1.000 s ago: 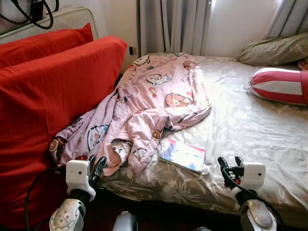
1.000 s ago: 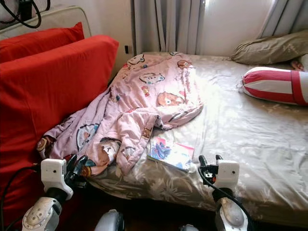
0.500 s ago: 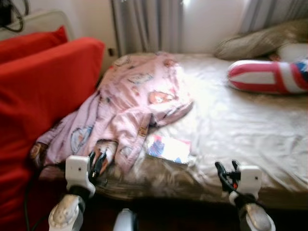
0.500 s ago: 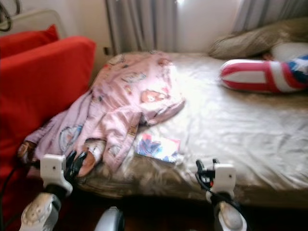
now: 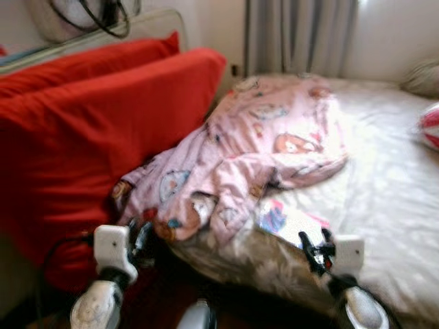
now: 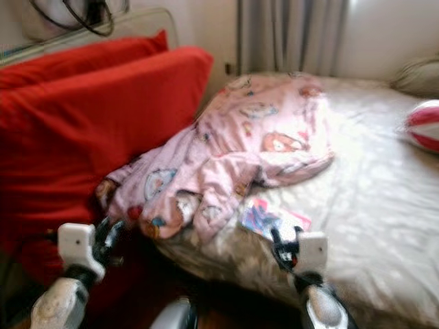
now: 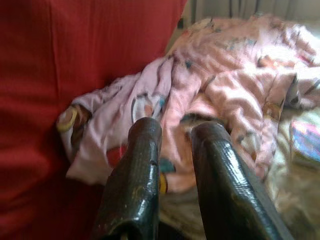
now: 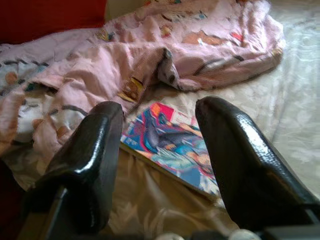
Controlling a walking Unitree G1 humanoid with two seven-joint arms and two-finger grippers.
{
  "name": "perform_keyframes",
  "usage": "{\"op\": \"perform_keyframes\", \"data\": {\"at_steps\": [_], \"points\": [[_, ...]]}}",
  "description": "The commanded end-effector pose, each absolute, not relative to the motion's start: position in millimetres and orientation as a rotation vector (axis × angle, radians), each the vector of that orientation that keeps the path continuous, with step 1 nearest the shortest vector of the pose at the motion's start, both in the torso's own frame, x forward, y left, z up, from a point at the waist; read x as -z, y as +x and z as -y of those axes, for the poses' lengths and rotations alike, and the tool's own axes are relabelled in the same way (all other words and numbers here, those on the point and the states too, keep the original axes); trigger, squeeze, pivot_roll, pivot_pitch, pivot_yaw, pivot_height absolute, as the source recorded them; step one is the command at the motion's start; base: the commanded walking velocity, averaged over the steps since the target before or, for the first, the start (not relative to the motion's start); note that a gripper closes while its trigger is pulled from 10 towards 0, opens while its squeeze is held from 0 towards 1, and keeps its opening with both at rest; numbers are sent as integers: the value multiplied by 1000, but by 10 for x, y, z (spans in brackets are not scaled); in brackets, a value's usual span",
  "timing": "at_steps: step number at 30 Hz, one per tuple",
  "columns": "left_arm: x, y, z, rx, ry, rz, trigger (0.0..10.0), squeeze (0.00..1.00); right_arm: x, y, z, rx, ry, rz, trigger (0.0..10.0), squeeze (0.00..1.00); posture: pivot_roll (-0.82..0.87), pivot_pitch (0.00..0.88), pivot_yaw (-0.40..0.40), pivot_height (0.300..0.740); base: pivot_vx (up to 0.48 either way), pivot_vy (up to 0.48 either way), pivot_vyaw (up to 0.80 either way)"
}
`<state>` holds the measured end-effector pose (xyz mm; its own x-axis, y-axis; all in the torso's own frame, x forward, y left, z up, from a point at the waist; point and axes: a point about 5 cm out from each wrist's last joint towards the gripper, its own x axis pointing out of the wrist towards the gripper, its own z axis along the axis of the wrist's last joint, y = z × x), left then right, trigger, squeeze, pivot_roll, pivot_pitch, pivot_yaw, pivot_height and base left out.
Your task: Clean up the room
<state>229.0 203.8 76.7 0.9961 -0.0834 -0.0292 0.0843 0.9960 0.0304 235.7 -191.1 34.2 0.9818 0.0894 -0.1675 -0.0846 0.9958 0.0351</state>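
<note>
A pink quilt with cartoon prints lies crumpled across the near left part of the bed and hangs over its edge. Beside it, near the bed's front edge, lies a colourful book. My left gripper is held low in front of the quilt's hanging corner, its fingers a narrow gap apart with nothing between them. My right gripper hovers just before the book, open and empty, and the book shows between its fingers. Both eye views are blurred.
Big red cushions stand upright against the bed's left side, close to my left arm. A red and white striped pillow lies at the far right. Grey curtains hang behind the bed. Black cables hang above the cushions.
The whole picture has slid to the right, so the camera has turned left: more of the red cushions shows, less of the striped pillow. Both grippers have moved left too.
</note>
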Motion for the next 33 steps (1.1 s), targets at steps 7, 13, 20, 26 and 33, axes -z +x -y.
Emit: {"op": "perform_keyframes", "data": {"at_steps": [7, 13, 20, 26, 33], "points": [[-799, 2329, -2051, 90, 35, -23, 10000, 0, -353, 2399, 1912, -52, 51, -158, 10000, 0, 36, 0, 22, 626, 0, 0, 0], [-802, 2326, -2043, 96, 35, -22, 10000, 0, -352, 2404, 1937, -37, 47, -158, 10000, 0, 35, 0, 22, 626, 0, 0, 0], [-800, 2319, -2037, 101, 35, -23, 10000, 0, -340, 2396, 1950, -20, 48, -163, 10000, 0, 36, 0, 23, 626, 0, 0, 0], [-799, 2316, -2034, 102, 36, -23, 10000, 0, -330, 2404, 1971, 3, 53, -167, 10000, 0, 35, 0, 24, 626, 0, 0, 0], [-799, 2323, -2018, 110, 36, -22, 10000, 0, -320, 2409, 1986, 12, 53, -171, 10000, 0, 36, 0, 26, 626, 103, 0, 0]]}}
